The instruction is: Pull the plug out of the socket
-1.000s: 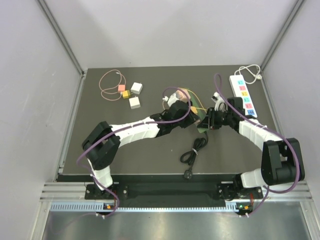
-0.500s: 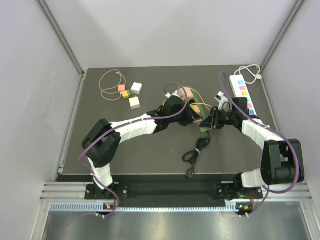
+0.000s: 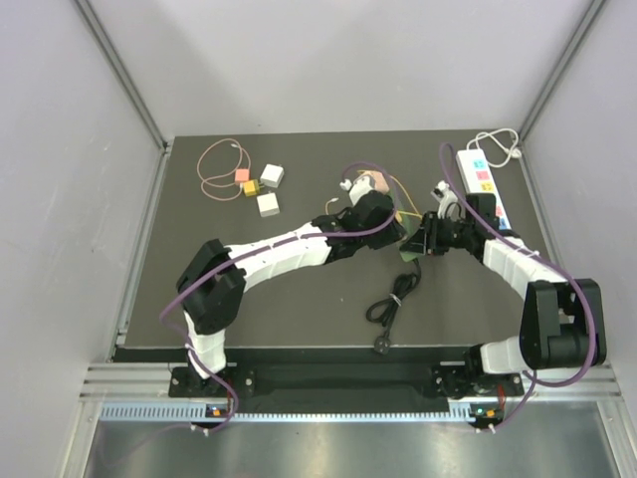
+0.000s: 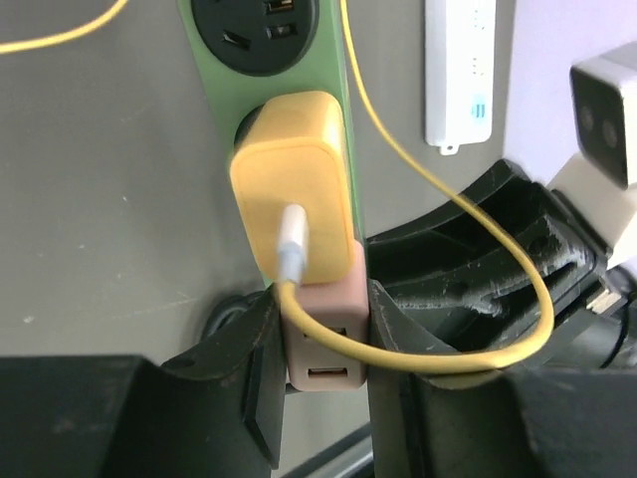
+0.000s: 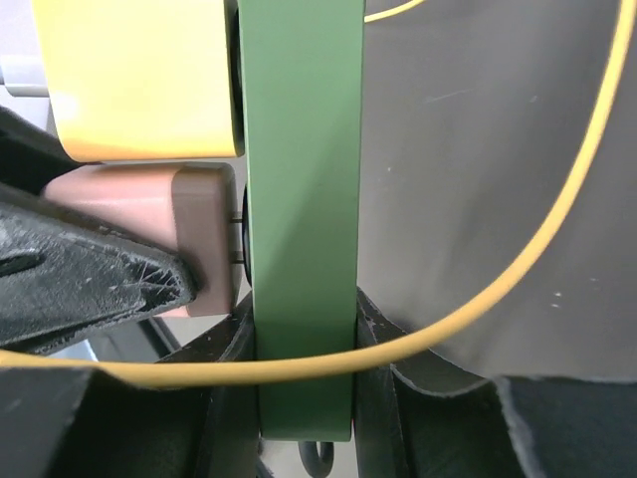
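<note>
So the left gripper (image 4: 322, 360) is clamped tight on the pink plug (image 4: 320, 311). The plug sits in the green power strip (image 5: 299, 149), right beside a yellow charger (image 4: 291, 189), mid-table between the arms. The right gripper (image 5: 304, 383) is pinching the strip itself. A sliver of prong shows between plug and strip, so the pull probably goes straight off the strip's face, toward the left arm's side.

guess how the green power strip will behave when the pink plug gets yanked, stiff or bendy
Probably stiff: the green power strip looks like a straight, flat-sided slab. It likely holds against the pull on the pink plug, since the right gripper clamps both its faces. The yellow adapter should move with it.
</note>
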Motion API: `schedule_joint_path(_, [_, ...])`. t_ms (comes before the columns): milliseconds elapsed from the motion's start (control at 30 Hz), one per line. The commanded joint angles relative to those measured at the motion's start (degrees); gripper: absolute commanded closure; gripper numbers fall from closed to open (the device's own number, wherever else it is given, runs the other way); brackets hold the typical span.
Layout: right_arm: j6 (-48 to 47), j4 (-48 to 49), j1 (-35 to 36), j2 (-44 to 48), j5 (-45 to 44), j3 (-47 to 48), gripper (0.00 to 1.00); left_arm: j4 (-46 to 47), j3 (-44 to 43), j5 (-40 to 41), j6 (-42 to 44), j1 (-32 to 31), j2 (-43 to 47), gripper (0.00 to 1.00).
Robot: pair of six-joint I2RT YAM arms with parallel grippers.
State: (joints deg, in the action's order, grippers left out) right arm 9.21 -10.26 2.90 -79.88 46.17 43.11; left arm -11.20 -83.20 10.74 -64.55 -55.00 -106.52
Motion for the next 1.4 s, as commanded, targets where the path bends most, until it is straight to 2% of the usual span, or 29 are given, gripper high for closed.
schedule_joint_path(0, [-0.86,5.08,-2.54,1.04,-11.02,0.74,1.0,-5.41,-4.43,1.3,9.08,-2.92,2.19,1.0])
schedule_joint_path(67, [-0.95,5.08,-2.46,0.95,-10.75,0.74,1.0,-4.19,-1.2,-1.14,12.25,-2.48,3.59,1.0])
schedule_joint_path(200, [-0.95,5.16,-2.37,0.95,-10.31,0.74,1.0,8.88,9.0,-9.67,13.75,1.12,11.13,1.0])
schedule_joint_path(433, [-0.95,5.34,-4.56,0.95,-9.7,0.66,1.0,9.88,15.08,-19.52,14.72,5.34,17.57,1.0])
schedule_joint_path(733, [-0.42,5.6,-5.36,1.04,-9.26,0.48,1.0,12.61,23.95,-21.73,8.66,7.89,23.46,1.0])
schedule_joint_path(867, [-0.42,5.69,-5.44,0.95,-9.52,0.31,1.0,13.13,25.1,-20.94,6.29,7.89,24.34,1.0])
schedule_joint_path(1033, [-0.6,5.69,-5.44,1.04,-9.87,0.39,1.0,14.8,24.14,-24.01,3.65,7.98,22.07,1.0])
schedule_joint_path(1233, [-0.69,5.6,-5.71,1.39,-9.53,0.39,1.0,13.14,22.2,-25.16,6.89,8.15,21.61,1.0])
schedule_joint_path(1367, [-0.69,5.78,-6.23,1.3,-7.77,0.39,1.0,12.6,25.09,-26.29,11.11,12.1,23.81,1.0])
